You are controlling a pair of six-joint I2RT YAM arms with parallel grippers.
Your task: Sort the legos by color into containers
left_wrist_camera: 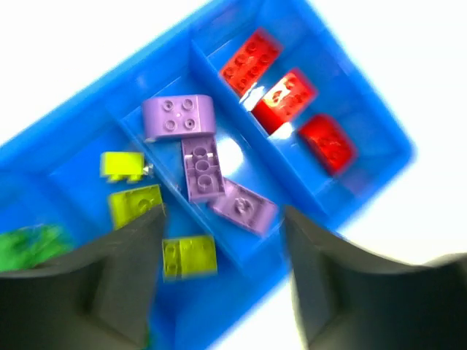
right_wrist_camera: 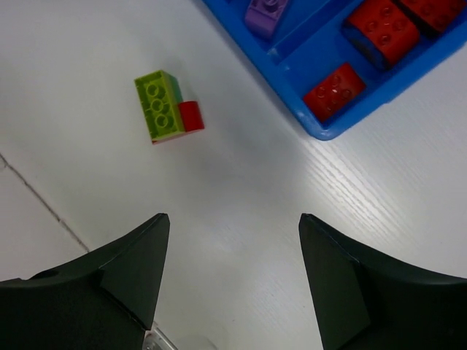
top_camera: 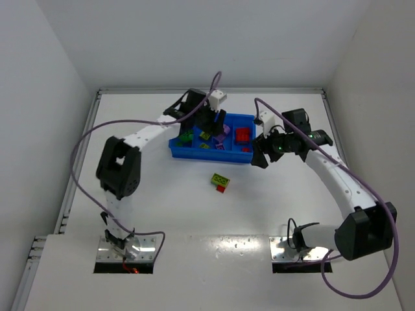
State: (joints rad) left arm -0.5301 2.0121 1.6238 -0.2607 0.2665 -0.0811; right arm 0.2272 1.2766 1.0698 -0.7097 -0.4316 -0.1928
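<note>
Hovering over blue tray (top_camera: pixel 201 156): left claw (left_wrist_camera: pixel 222 219), fingers apart, nothing between them. Tray compartments, per left wrist view: three red legos (left_wrist_camera: pixel 288 98) in end one, three purple legos (left_wrist_camera: pixel 179 117) next, three yellow-green legos (left_wrist_camera: pixel 135 204) next, green lego (left_wrist_camera: pixel 29 244) at far end (blurred, count unclear). Over bare bench (top_camera: pixel 162 207), just beside tray's red end: right claw (right_wrist_camera: pixel 233 222), spread wide, empty. On bench, near tray's front wall: loose stack (right_wrist_camera: pixel 166 108) of yellow-green and red bricks, apart from both claws.
</note>
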